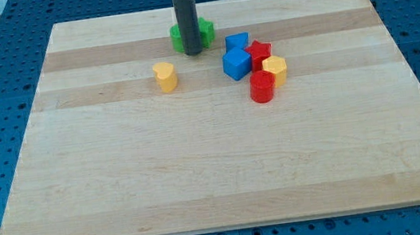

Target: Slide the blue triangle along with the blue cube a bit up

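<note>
Tip [192, 53] left of blue triangle [237, 42], blue cube [236, 64]

Bright, even overhead light; no dim corners. Wooden board [223, 156] evenly lit, faint sheen toward the view's top, no hard glare. Shadows short and soft, tucked close under each block and at the foot of the rod [188, 24]. Focus adequate across the whole board; block edges slightly soft from low resolution. Board edges converge toward the view's top; no visible bowing.
</note>
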### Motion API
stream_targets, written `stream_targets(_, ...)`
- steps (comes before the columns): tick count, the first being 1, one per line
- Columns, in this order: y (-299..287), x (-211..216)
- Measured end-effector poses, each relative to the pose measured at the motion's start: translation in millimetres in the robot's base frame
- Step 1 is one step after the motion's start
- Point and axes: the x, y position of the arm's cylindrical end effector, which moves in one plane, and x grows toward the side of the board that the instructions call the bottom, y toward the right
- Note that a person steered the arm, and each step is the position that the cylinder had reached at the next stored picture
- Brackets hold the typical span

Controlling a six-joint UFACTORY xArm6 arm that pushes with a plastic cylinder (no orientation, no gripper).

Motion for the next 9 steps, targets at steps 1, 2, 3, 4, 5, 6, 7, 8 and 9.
stream_targets(1, 9, -5)
stream_targets(2, 20, -13)
stream_targets(3, 40, -17)
stream_targets(4, 64, -16)
stream_targets(5, 77, -15)
stream_targets(6, 80, -5)
stream_targets(7, 80, 12)
stream_targets(8, 80, 30)
stream_targets(9, 81, 40)
